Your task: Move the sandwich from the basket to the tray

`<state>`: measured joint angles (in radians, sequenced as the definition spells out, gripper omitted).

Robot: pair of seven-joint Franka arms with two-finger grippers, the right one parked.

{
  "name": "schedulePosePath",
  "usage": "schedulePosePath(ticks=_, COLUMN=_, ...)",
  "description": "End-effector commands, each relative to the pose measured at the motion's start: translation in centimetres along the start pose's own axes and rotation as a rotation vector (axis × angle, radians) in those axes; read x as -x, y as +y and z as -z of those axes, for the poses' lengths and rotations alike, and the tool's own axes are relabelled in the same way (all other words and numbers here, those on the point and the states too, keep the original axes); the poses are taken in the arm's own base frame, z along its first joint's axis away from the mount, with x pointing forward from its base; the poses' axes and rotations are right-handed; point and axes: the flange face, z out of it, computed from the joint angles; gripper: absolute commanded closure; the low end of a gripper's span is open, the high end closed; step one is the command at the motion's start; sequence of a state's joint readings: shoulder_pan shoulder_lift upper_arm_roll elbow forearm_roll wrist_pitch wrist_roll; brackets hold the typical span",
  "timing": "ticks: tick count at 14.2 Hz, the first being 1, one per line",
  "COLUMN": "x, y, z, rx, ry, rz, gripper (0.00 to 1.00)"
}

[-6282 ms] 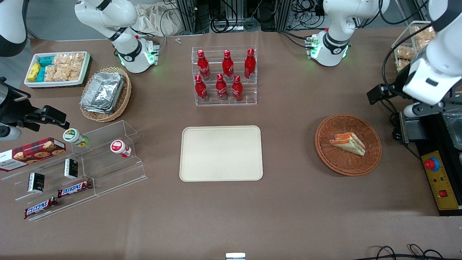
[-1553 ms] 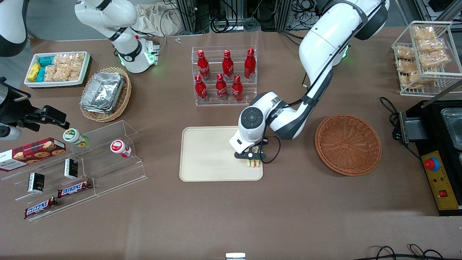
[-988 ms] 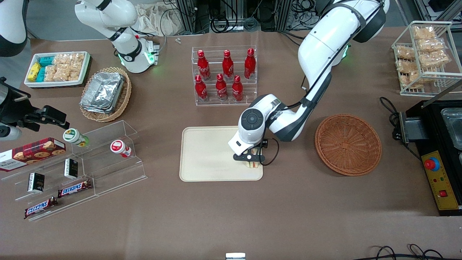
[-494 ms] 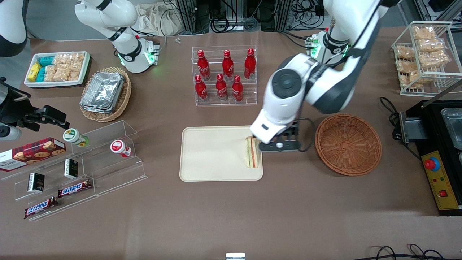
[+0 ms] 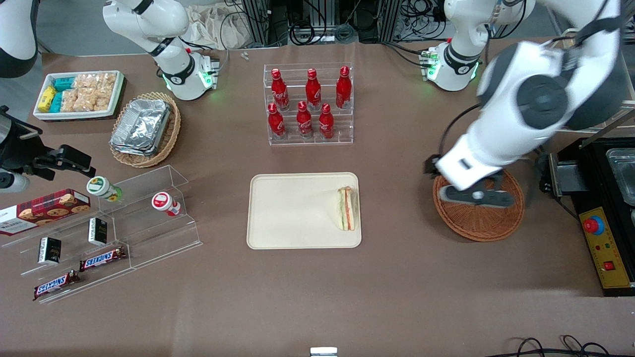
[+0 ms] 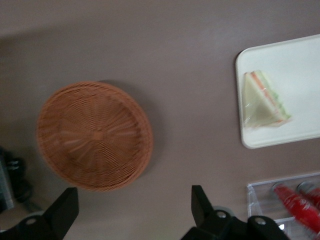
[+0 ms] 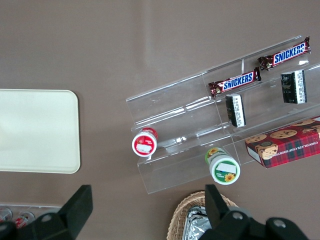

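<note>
The sandwich (image 5: 347, 208) (image 6: 263, 99), a pale wedge with orange and green layers, lies on the cream tray (image 5: 292, 210) (image 6: 300, 65) at the edge nearest the basket. The reddish-brown wicker basket (image 5: 483, 220) (image 6: 94, 136) holds nothing. My gripper (image 5: 471, 196) (image 6: 132, 212) hangs high above the basket, well apart from the sandwich, open with nothing between its dark fingers (image 6: 65, 210).
A clear rack of red bottles (image 5: 308, 104) (image 6: 295, 200) stands farther from the front camera than the tray. A black appliance with a red button (image 5: 593, 225) sits at the working arm's end. Snack shelves (image 5: 99, 228) and a tan basket of foil trays (image 5: 144, 129) lie toward the parked arm's end.
My gripper let go of the sandwich on the tray, rose, and swung away toward the basket. The sandwich stays where it was set down.
</note>
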<state>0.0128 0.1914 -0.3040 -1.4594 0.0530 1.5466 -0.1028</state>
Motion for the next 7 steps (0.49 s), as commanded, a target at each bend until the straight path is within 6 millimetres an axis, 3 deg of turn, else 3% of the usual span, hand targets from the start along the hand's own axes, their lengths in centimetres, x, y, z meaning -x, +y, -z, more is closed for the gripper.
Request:
schedulePosePath(ticks=1, x=4.3, y=-5.3, z=3.2, rx=-0.011, ry=-0.006, rz=-0.001, gripper=0.0)
schedulePosePath(ticks=3, x=6.5, y=-6.6, z=4.1, rx=-0.021, ry=0.016, rz=0.029, gripper=0.0)
schedulePosePath(ticks=7, x=6.6, y=-6.4, z=4.6, rx=-0.012, ry=0.02, rz=0.038, gripper=0.0)
